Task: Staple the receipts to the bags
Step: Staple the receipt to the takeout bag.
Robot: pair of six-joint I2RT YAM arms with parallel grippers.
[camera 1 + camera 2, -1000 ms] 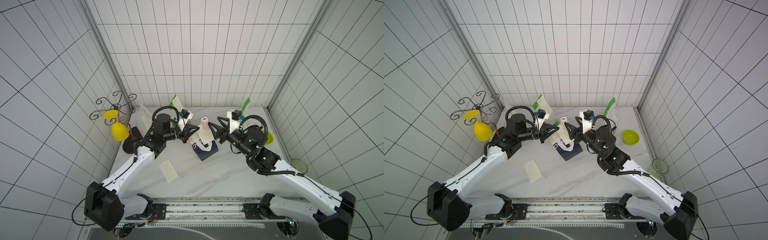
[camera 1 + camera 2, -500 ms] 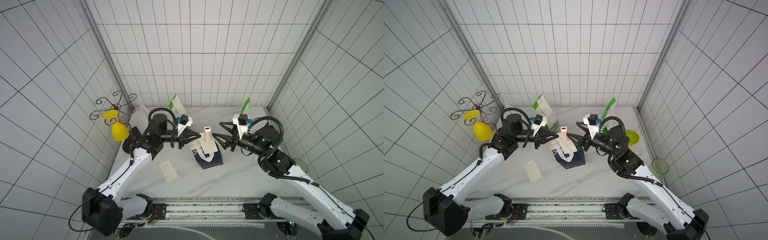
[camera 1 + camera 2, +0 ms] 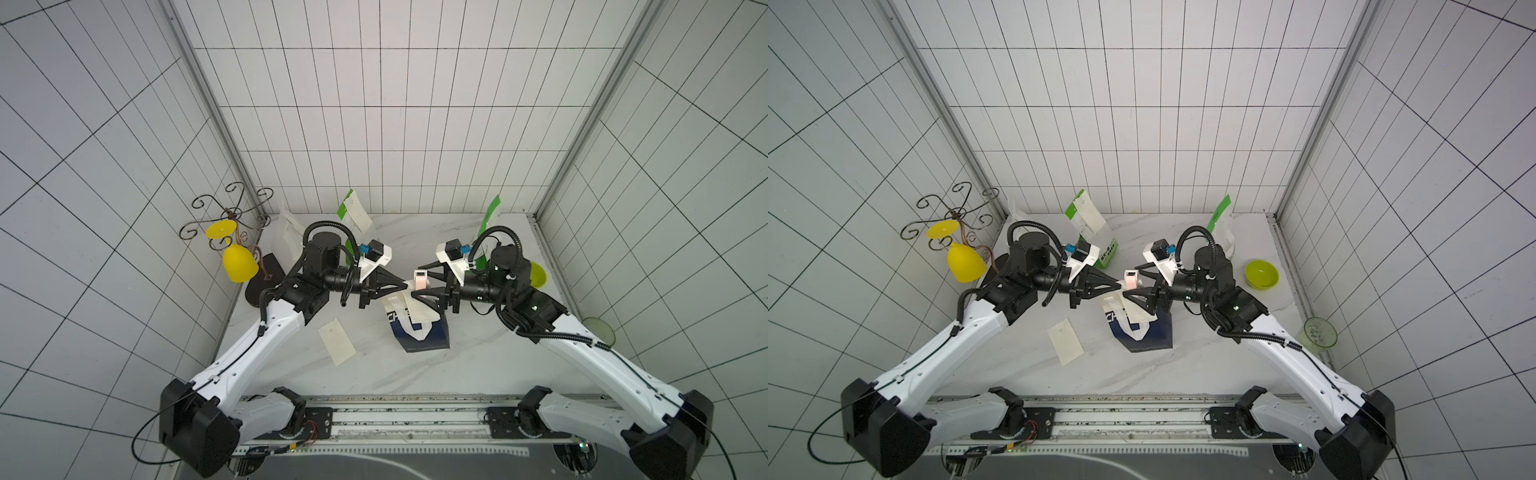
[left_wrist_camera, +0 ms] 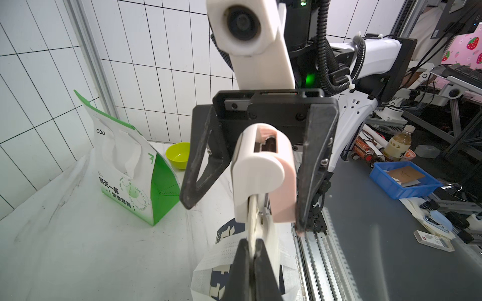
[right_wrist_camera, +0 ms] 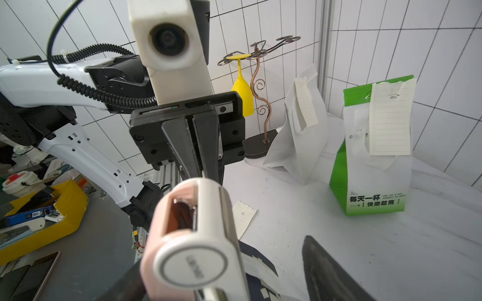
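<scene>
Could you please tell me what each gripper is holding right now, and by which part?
The left gripper pinches the receipt by its edge, right at the mouth of the stapler. The right gripper stands open around the stapler, gripping nothing.

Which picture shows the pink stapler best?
The right wrist view: the stapler fills the foreground, sharp. The left wrist view shows its other end, a receipt in its mouth. In both top views it is a small pink block.
</scene>
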